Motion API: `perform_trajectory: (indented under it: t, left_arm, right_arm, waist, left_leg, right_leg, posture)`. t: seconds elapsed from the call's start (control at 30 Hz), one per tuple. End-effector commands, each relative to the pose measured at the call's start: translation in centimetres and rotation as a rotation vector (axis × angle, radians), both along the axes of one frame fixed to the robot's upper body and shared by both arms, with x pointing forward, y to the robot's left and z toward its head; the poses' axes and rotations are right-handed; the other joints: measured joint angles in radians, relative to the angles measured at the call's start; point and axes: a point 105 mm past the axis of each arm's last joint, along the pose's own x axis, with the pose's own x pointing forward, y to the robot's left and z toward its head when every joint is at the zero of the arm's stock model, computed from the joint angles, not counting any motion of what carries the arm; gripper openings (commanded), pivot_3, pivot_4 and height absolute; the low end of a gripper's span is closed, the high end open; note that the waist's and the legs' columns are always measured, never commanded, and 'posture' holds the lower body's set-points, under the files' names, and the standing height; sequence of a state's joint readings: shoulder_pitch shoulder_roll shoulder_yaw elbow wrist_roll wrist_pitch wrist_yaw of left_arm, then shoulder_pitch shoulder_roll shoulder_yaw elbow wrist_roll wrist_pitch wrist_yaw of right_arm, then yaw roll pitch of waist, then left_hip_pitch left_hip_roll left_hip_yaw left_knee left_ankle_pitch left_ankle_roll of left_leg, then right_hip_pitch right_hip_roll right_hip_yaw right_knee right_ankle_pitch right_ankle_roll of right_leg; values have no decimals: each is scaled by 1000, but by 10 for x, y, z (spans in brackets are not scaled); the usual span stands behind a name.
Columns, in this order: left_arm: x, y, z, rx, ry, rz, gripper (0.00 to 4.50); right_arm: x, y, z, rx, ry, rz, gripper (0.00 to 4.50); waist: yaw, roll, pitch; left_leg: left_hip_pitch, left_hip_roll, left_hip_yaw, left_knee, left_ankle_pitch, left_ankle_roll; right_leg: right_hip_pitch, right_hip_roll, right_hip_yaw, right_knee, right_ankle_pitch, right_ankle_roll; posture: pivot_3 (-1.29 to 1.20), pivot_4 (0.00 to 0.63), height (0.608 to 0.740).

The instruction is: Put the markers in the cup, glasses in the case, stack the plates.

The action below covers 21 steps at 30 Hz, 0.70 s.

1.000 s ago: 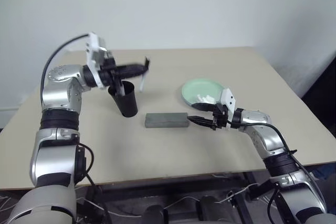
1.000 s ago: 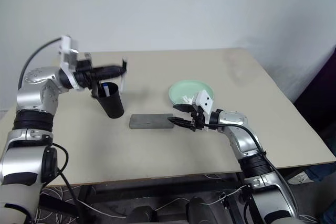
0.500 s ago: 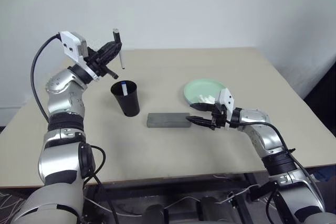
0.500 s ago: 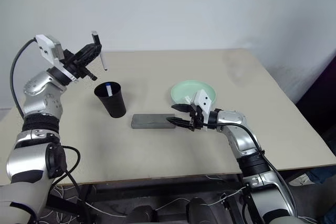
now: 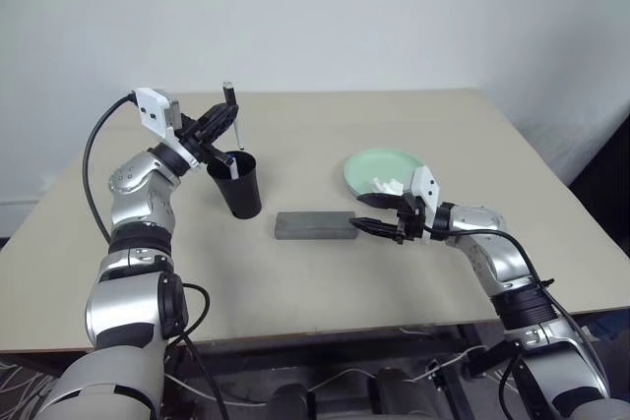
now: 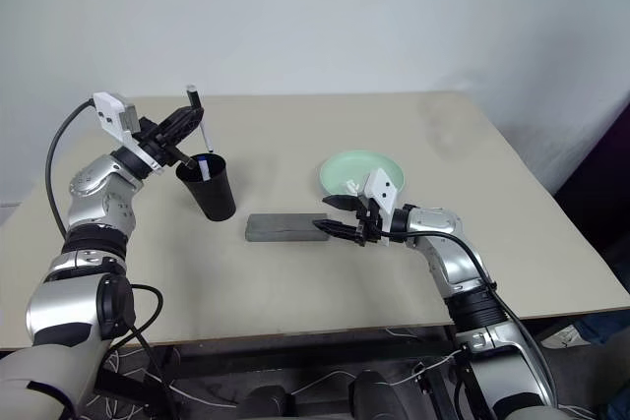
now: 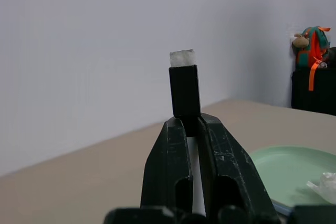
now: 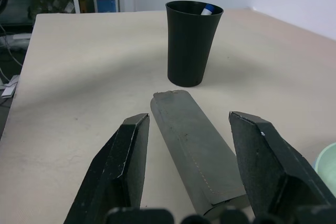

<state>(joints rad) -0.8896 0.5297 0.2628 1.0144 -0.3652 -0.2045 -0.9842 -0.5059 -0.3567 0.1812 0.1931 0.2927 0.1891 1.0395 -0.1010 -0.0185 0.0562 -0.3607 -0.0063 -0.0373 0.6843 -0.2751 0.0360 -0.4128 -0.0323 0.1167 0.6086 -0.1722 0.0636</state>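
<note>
My left gripper (image 5: 222,127) is shut on a thin white marker (image 5: 234,123) with a black end. It holds the marker nearly upright, its lower end just over the mouth of the black cup (image 5: 237,187). A blue-capped marker (image 8: 208,9) stands inside the cup. The grey case (image 5: 313,226) lies closed at the table's middle. My right gripper (image 5: 362,225) is open at the case's right end, a finger (image 8: 128,156) on either side of it. The mint green plate (image 5: 372,164) lies behind that gripper. The glasses are out of view.
A small white tissue wad (image 5: 387,184) sits on the green plate. Bare tan tabletop (image 5: 295,292) stretches in front of the case and to the far right. A white wall runs behind the table.
My left arm drew the marker left and up, keeping it nearly upright, then lowered it to the cup's mouth. The right arm has not moved.
</note>
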Motion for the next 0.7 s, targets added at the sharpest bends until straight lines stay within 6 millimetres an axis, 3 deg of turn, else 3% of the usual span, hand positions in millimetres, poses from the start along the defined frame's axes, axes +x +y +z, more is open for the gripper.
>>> perform_trajectory:
  t: [0.03, 0.13, 0.3, 0.53, 0.7]
  left_arm:
    - [-2, 4, 5, -12, -26, 10, 565]
    - [-2, 4, 3, -12, -27, 12, 1385]
    - [-4, 2, 2, -1, -42, 10, 3136]
    - [-9, -2, 22, -29, -109, -15, 3136]
    - [-42, -28, 27, 21, -114, -221, 3136]
  right_arm:
    - [2, 0, 16, 23, -66, -1, 2629]
    - [1, 0, 17, 24, -66, 1, 2629]
    - [0, 0, 16, 26, -64, 5, 2629]
    - [-2, -2, 14, 22, -52, 6, 2629]
    - [-2, -4, 12, 15, -43, 0, 2629]
  waist:
    - [0, 0, 0]
    - [0, 0, 0]
    - [0, 0, 0]
    - [0, 0, 0]
    - [0, 0, 0]
  left_leg:
    - [0, 0, 0, 0, 0, 0]
    - [0, 0, 0, 0, 0, 0]
    - [0, 0, 0, 0, 0, 0]
    - [0, 0, -1, 0, 0, 0]
    - [0, 0, 0, -1, 0, 0]
  right_leg:
    - [0, 0, 0, 0, 0, 0]
    - [0, 0, 0, 0, 0, 0]
    - [0, 0, 0, 0, 0, 0]
    - [0, 0, -1, 0, 0, 0]
    - [0, 0, 0, -1, 0, 0]
  posture:
    - [0, 0, 737]
    - [0, 0, 737]
    - [0, 0, 737]
    - [0, 0, 737]
    - [0, 0, 737]
